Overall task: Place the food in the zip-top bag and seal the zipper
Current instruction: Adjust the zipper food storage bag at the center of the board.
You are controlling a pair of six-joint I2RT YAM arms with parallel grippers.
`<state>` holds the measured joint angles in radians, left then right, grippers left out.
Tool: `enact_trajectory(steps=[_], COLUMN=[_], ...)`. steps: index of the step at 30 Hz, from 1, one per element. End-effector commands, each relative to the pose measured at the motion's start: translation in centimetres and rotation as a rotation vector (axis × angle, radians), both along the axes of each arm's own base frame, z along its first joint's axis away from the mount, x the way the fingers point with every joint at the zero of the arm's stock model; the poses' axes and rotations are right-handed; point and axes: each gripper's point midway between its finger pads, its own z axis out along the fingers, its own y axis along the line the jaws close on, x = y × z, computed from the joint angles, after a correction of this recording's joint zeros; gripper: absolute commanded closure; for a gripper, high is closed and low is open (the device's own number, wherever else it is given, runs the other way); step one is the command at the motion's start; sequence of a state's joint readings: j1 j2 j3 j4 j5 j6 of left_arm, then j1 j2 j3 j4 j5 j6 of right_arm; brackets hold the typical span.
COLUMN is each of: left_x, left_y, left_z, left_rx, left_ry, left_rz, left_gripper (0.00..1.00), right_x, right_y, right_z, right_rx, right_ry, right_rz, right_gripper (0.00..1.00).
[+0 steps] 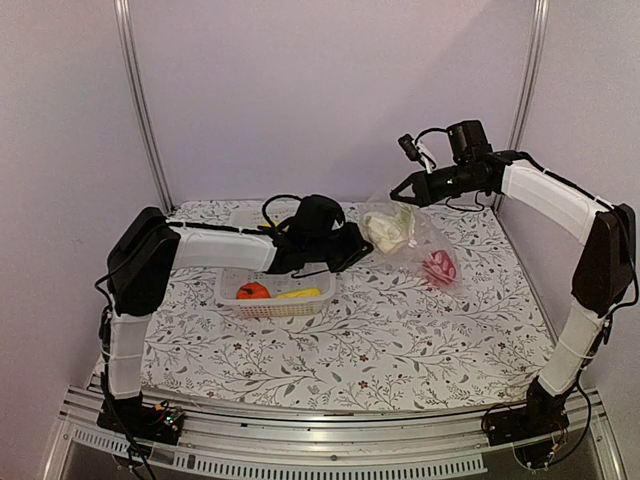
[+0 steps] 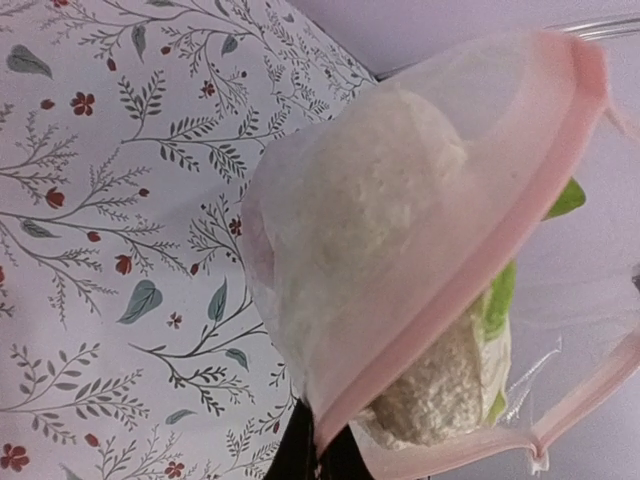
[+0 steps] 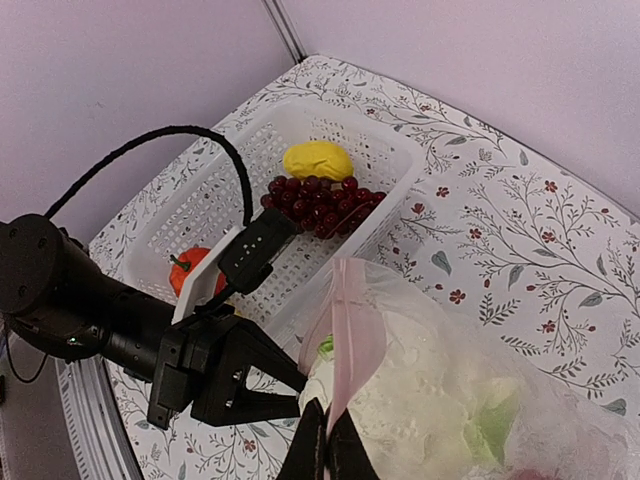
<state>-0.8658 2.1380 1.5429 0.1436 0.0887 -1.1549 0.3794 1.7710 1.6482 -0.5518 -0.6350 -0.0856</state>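
Observation:
The clear zip-top bag (image 1: 428,243) is held up off the table at the back, mouth open to the left. Inside are the white cauliflower (image 1: 388,228) and a red pepper (image 1: 440,268). My left gripper (image 1: 355,246) is shut on the bag's pink zipper (image 2: 480,270) at its lower end, with the cauliflower (image 2: 390,180) right behind the strip. My right gripper (image 1: 397,190) is shut on the zipper (image 3: 355,320) at the top. The lemon (image 3: 317,158), dark red grapes (image 3: 315,198) and orange tomato (image 1: 253,291) lie in the basket, as does yellow corn (image 1: 298,294).
The white slotted basket (image 1: 275,306) stands left of centre on the floral tablecloth, under my left forearm. My left gripper (image 3: 303,388) shows in the right wrist view beside the bag mouth. Metal frame posts stand at both back corners.

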Motion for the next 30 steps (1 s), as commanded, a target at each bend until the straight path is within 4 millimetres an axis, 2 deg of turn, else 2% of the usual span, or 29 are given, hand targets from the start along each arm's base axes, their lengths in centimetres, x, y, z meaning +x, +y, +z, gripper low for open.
enact_trajectory(steps=[1,4,6,7,8,12,16,19,21,23,25,28,30], left_x=[0.7,-0.1,-1.1,-1.5,-1.6,-1.4,-1.4,0.2,1.5,2.8,3.5,4.1,4.4], left_y=[-0.5,-0.8,-0.9,-1.0,-1.0,-1.7,-2.7,-3.5,-4.1,-5.1,-5.7,-5.8,-5.5], left_z=[2.9,8.6,12.2,12.8,13.0,11.4,12.4,13.7,13.2,14.1,13.8,14.4,14.6], left_rx=[-0.075,-0.136,-0.132,-0.111,-0.102,-0.087,-0.12,-0.12,-0.08,-0.108,-0.134,-0.147,-0.138], left_ry=[-0.043,-0.115,-0.18,-0.199,-0.198,-0.152,-0.17,-0.21,-0.204,-0.217,-0.213,-0.252,-0.281], left_rz=[-0.023,-0.065,-0.084,-0.089,-0.091,-0.111,-0.131,-0.14,-0.156,-0.177,-0.187,-0.169,-0.161], left_gripper=[1.0,1.0,1.0,1.0,1.0,1.0,1.0,1.0,1.0,1.0,1.0,1.0,1.0], right_x=[1.0,2.7,3.3,3.5,3.5,3.9,4.1,4.9,5.6,6.0,6.4,6.5,6.4], right_y=[-1.0,-3.2,-4.4,-4.8,-5.1,-6.0,-6.4,-7.7,-8.6,-9.5,-10.6,-11.9,-12.0], right_z=[0.4,0.4,1.2,1.7,2.3,4.2,5.0,6.9,8.8,10.3,11.7,13.0,12.6], right_rx=[-0.048,-0.156,-0.197,-0.205,-0.207,-0.213,-0.22,-0.24,-0.234,-0.232,-0.251,-0.277,-0.291], right_ry=[-0.05,-0.111,-0.159,-0.174,-0.19,-0.235,-0.256,-0.313,-0.355,-0.387,-0.43,-0.476,-0.487], right_rz=[-0.073,-0.192,-0.249,-0.267,-0.281,-0.324,-0.335,-0.383,-0.411,-0.443,-0.481,-0.513,-0.509], right_gripper=[1.0,1.0,1.0,1.0,1.0,1.0,1.0,1.0,1.0,1.0,1.0,1.0,1.0])
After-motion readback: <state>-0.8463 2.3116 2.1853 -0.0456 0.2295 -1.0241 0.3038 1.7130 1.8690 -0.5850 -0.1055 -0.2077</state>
